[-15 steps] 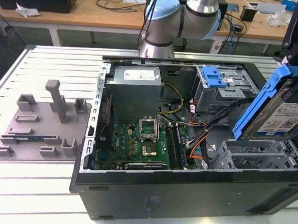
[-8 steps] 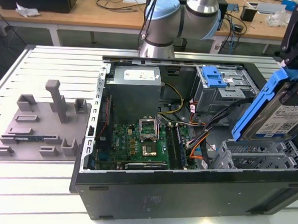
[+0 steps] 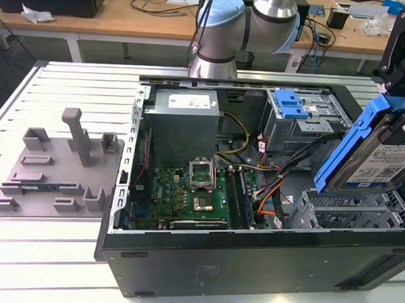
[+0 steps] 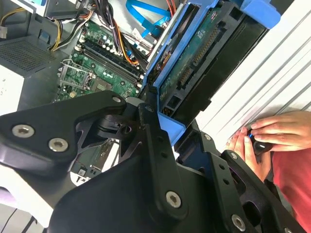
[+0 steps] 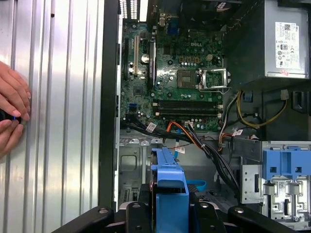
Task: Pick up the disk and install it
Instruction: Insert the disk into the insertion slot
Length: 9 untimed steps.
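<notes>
The disk (image 3: pixel 385 161), a silver drive with a white-and-blue label in a blue carrier frame, hangs tilted at the exterior view's right. It sits over the empty grey drive cage (image 3: pixel 352 215) in the front corner of the open computer case (image 3: pixel 251 263). My black gripper (image 3: pixel 402 118), about half open, holds the disk from above. In the second wrist view the gripper (image 4: pixel 170 127) clamps the carrier's end, with the disk's green circuit-board underside (image 4: pixel 199 53) showing. In the first wrist view the blue carrier edge (image 5: pixel 169 180) stands between my fingers (image 5: pixel 170 209), above the case floor.
A separate blue bracket (image 3: pixel 290 103) (image 5: pixel 286 162) sits on the rear grey cage. The motherboard (image 3: pixel 193 192), power supply (image 3: pixel 184 110) and cable bundles (image 3: pixel 269 179) crowd the case. A grey fixture (image 3: pixel 59 164) lies on the slatted table. A person's hands (image 4: pixel 272 132) (image 5: pixel 12 114) rest beside the case.
</notes>
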Each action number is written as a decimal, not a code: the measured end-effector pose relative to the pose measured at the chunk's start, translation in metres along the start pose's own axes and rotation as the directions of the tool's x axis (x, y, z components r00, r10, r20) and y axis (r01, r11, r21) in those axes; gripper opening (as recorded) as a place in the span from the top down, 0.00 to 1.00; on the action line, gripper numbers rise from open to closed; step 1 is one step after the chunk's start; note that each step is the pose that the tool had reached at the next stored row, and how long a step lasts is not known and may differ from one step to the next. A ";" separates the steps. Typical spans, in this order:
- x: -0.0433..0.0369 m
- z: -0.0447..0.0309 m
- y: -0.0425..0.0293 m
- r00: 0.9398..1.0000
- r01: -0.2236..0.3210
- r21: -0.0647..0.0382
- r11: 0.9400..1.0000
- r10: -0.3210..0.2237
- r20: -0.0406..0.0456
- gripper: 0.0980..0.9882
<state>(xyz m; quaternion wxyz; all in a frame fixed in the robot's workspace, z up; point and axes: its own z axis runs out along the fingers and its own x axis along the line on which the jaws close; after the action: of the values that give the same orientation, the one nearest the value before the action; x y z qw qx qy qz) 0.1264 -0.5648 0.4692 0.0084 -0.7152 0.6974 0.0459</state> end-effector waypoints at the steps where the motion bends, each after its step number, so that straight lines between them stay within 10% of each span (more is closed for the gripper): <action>1: 0.0000 0.0000 0.0001 1.000 0.000 0.000 1.000 0.000 0.000 0.70; 9: 0.0027 0.0012 0.0002 1.000 0.000 0.000 1.000 0.000 0.000 0.70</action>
<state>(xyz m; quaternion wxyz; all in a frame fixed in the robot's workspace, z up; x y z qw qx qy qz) 0.1262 -0.5674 0.4678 0.0085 -0.7152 0.6974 0.0459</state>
